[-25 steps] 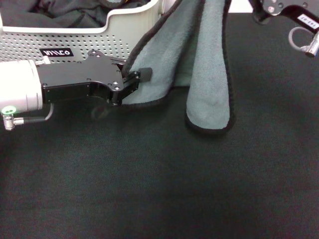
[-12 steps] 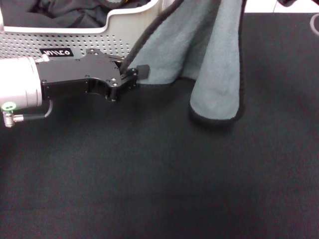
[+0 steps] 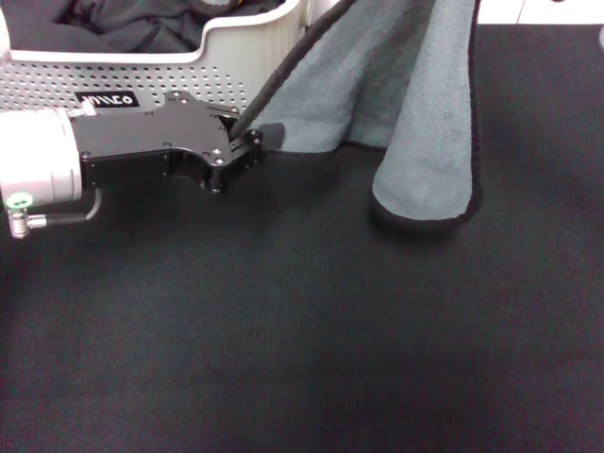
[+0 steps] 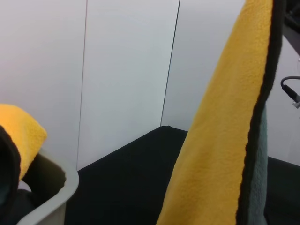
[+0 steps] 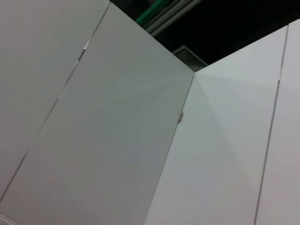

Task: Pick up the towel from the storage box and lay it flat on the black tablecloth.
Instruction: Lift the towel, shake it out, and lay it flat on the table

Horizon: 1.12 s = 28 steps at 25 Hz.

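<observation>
The grey-green towel [image 3: 377, 94] with black edging hangs down from above the head view's top edge, its lower fold [image 3: 425, 189] touching the black tablecloth [image 3: 302, 330]. My left gripper [image 3: 257, 142] is beside the storage box [image 3: 57, 80] and is shut on the towel's left edge. The left wrist view shows the towel's yellow reverse side [image 4: 220, 140] stretched upward, the box rim [image 4: 51, 187] and the tablecloth [image 4: 126, 178]. My right gripper is out of view; the right wrist view shows white wall panels with a dark gap above them.
The pale grey box at the back left holds black garments [image 3: 123, 24]. Its perforated wall carries a black label [image 3: 109, 98]. The tablecloth spreads across the whole front and right of the head view.
The towel's hanging fold has shifted to the right and spread wider. The right gripper has left the head view at the top right. The left gripper has stayed in place with the towel's edge.
</observation>
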Each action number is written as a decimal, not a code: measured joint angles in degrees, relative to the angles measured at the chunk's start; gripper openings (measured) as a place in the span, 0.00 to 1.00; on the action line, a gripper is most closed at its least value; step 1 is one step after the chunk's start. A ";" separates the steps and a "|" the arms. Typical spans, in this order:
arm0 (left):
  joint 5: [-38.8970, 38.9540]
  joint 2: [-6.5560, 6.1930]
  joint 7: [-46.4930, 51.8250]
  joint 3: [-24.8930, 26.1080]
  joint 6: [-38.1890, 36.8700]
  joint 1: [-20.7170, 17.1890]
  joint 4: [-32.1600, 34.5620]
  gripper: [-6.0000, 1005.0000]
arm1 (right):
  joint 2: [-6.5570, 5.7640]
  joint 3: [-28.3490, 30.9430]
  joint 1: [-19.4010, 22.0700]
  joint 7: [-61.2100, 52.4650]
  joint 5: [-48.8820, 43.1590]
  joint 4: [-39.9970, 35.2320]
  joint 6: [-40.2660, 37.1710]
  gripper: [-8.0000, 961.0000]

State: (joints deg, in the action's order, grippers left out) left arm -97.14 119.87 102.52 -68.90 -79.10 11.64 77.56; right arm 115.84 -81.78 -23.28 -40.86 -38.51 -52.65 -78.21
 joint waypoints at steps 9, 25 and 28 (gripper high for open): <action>0.01 0.00 -0.11 0.61 0.00 0.65 -1.31 0.05 | -0.01 0.99 0.22 0.00 0.13 1.47 -0.49 0.05; 0.41 0.00 -0.14 0.61 0.00 0.58 -1.36 0.04 | 0.02 1.46 0.97 -0.01 1.45 2.74 -0.98 0.05; 0.56 0.01 -0.14 0.61 0.00 0.52 -1.36 0.04 | 0.07 1.46 0.96 -0.01 1.99 3.67 -1.41 0.05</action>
State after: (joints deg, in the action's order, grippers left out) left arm -96.58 119.88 102.39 -68.28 -79.10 12.16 76.20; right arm 115.91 -80.32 -22.32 -40.87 -36.52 -48.98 -79.63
